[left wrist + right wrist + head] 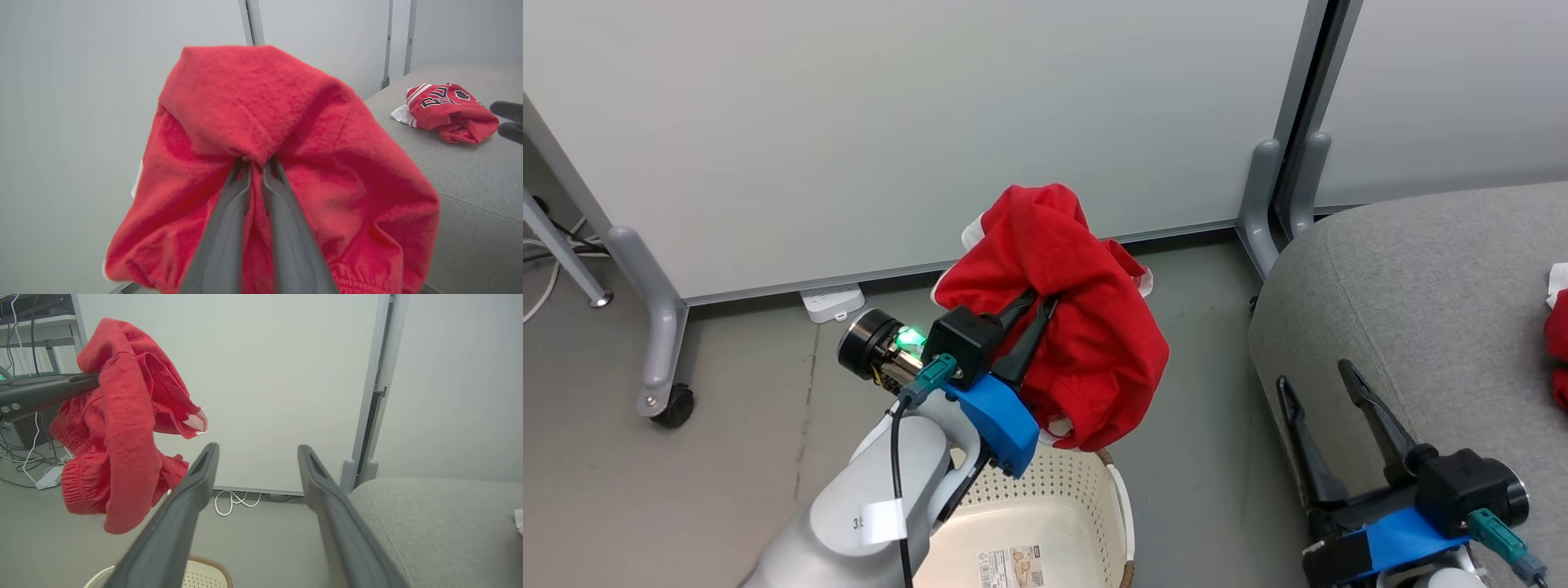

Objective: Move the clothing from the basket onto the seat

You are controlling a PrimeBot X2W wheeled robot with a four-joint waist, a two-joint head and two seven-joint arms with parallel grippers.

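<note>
The left gripper (1040, 300) is clenching red shorts (1094, 343) above the basket (1124, 506); the right gripper (1313, 374) is gaping near the seat (1421, 286).

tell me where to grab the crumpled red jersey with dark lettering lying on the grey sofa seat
Pinch the crumpled red jersey on its raised, bunched hump, away from the white trim, coming straight down from above. It lies in a loose heap on the flat grey fabric seat with its edges against the cushion, so a side approach would probably just push it along.
</note>
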